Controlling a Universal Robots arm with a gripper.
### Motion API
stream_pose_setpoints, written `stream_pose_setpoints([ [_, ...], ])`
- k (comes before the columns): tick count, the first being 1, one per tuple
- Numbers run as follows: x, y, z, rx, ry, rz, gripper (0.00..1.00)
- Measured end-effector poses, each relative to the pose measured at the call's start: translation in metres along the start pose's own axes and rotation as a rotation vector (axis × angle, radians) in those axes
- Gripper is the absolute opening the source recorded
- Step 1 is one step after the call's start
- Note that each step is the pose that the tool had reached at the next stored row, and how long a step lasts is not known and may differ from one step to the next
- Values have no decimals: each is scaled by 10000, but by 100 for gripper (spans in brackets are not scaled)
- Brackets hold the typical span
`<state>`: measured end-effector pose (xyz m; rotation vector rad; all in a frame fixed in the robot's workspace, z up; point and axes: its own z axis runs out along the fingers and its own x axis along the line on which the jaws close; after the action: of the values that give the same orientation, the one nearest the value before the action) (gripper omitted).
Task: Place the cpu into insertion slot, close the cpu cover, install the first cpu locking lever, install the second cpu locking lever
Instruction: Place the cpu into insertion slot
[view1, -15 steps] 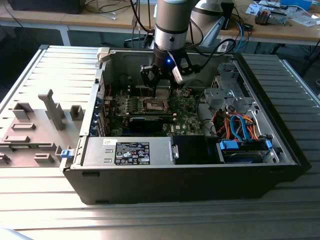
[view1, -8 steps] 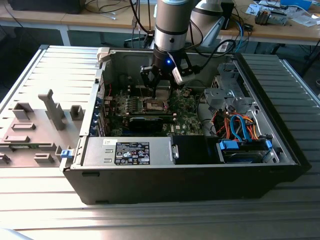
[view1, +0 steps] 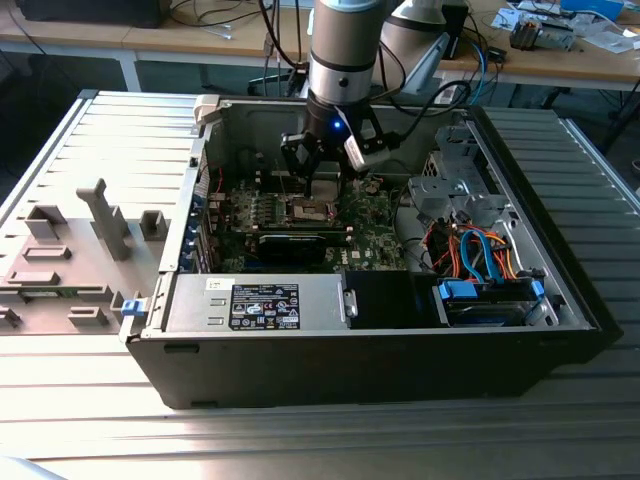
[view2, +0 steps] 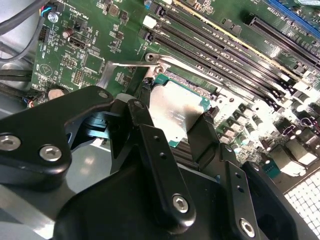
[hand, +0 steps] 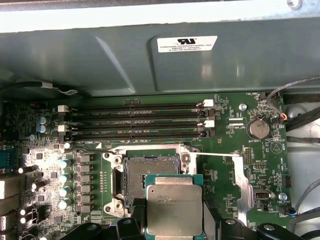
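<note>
The end effector (view2: 175, 119) is gripping the cpu (hand: 174, 210) flat by two opposite edges, holding it above the green board (hand: 227, 150), with the open insertion slot (hand: 150, 170) lying just beside, partly under its edge.

A ribbed silver table (view1: 300, 440) is carrying an open black computer case (view1: 360, 365), which is lying on its side. Toward the exterior view's left, grey plastic fixtures (view1: 105, 215) are standing on the table just beside the case
</note>
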<state>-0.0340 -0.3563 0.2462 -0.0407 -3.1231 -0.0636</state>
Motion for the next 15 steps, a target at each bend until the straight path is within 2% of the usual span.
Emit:
stream_pose_setpoints([
  [15,-1,-1,34,43,-1,0,54],
])
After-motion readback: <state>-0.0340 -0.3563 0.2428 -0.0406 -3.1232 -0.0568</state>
